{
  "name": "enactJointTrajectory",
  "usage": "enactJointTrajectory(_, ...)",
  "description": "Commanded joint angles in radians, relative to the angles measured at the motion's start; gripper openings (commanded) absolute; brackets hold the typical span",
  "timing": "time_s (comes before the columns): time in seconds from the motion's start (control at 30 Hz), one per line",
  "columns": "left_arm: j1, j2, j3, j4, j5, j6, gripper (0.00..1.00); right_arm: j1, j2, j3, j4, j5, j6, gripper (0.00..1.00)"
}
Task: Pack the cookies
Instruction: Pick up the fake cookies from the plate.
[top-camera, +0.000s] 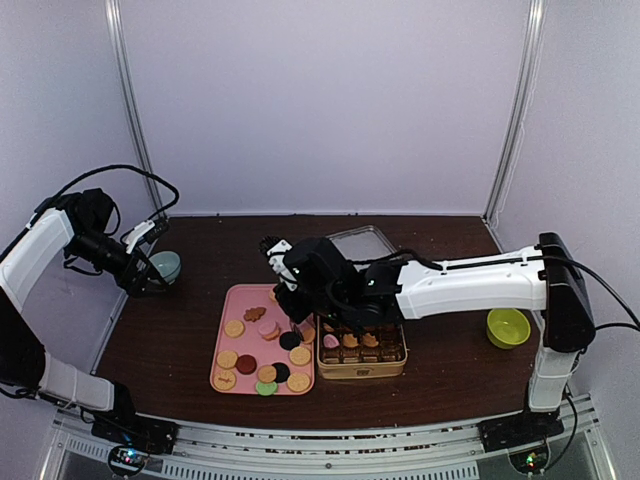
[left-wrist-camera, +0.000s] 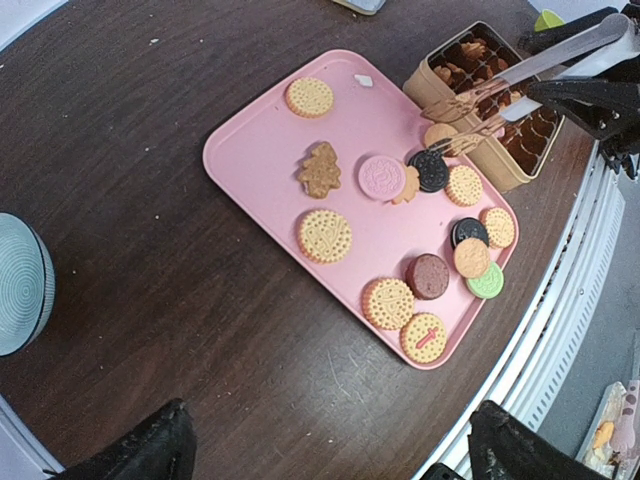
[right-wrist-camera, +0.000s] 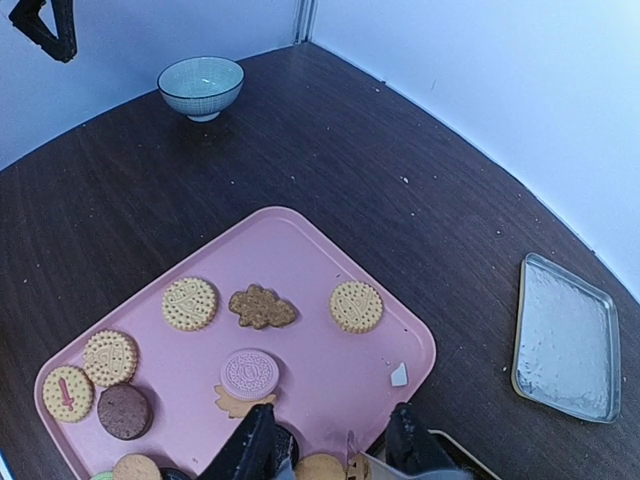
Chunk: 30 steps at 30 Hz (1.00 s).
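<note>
Left end effector (left-wrist-camera: 335, 452) hangs released near the bowl (top-camera: 165, 266); cookies (left-wrist-camera: 325, 235) lie mostly on the tray (left-wrist-camera: 240, 150), some in the tin (top-camera: 365, 368). Right end effector (right-wrist-camera: 328, 450) grasps tongs (left-wrist-camera: 520, 70) over a tan cookie (left-wrist-camera: 438, 134) beside the tin, apparently mid-pick; the next move would need a firm pinch and a lift across.

A dark table (top-camera: 170, 340) carries a pink tray (top-camera: 240, 298) with loose cookies (top-camera: 234, 328): mostly round tan ones, plus a pink, a dark red, two black and a green one at the near edge. A gold tin (top-camera: 362, 372) touches the tray's right side, with cookies in its far row. Its lid (top-camera: 360, 240) lies behind. The right arm reaches in from the right, its gripper (top-camera: 298, 318) above the tray's right edge. The left gripper (top-camera: 150, 283) hangs just beside a teal bowl (top-camera: 166, 265); a green bowl (top-camera: 507, 327) sits far right
</note>
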Motion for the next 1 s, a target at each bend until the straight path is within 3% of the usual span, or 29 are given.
enactJointTrajectory(0.0,0.005,-0.009,0.015,0.0,0.002,0.018,0.98,-0.005,-0.002,-0.049,-0.02,-0.016,0.03,0.37)
enactJointTrajectory(0.3,0.004,-0.011,0.027,-0.008,0.0,0.018,0.98,-0.004,-0.053,-0.141,-0.005,0.009,0.061,0.32)
enactJointTrajectory(0.97,0.004,-0.003,0.045,-0.017,0.01,0.016,0.98,-0.003,-0.184,-0.157,0.078,-0.113,0.173,0.0)
